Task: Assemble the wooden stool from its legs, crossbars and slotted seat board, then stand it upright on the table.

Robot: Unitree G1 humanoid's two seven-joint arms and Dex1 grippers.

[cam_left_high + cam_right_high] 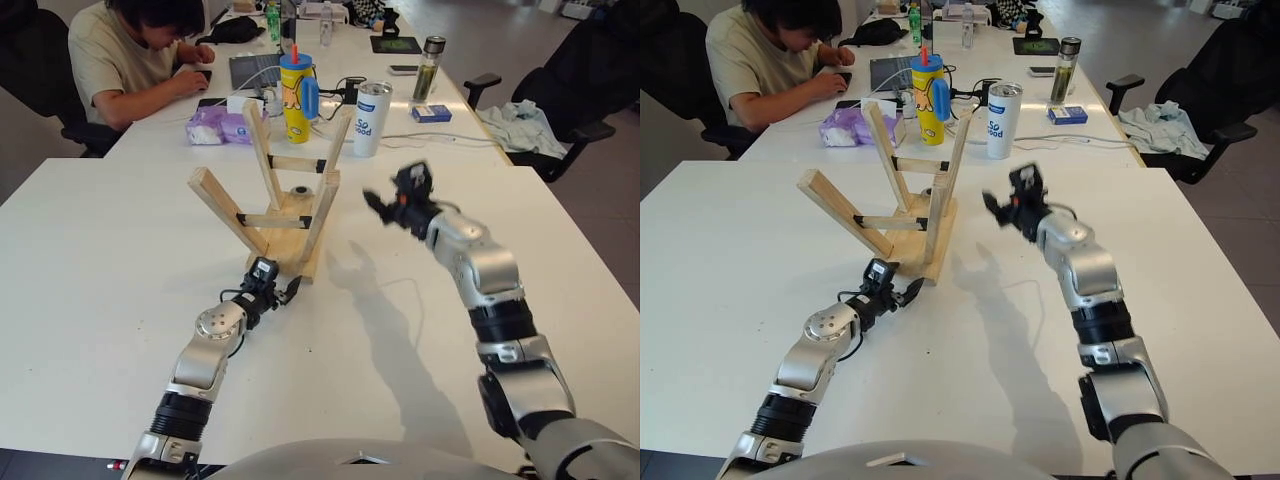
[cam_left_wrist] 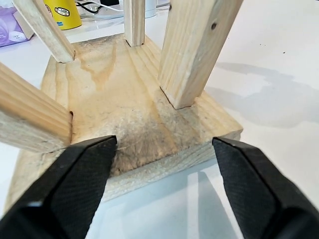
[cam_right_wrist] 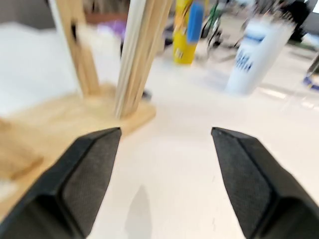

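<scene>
Pale pine stool (image 1: 283, 219), grey smudge on seat board (image 2: 129, 104); white table (image 1: 90, 300); yellow tumbler (image 1: 296, 100), blue lid; white cup (image 1: 371, 120).

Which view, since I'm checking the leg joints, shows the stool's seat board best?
Left wrist view: the seat board lies close, legs meeting it. Both eye views show it farther off, partly behind legs; the right wrist view catches one corner.

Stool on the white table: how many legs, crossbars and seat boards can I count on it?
Pale wooden legs: 4
Wooden crossbars with black end brackets: 2 showing
Flat wooden seat board: 1
Total: 7 parts
</scene>
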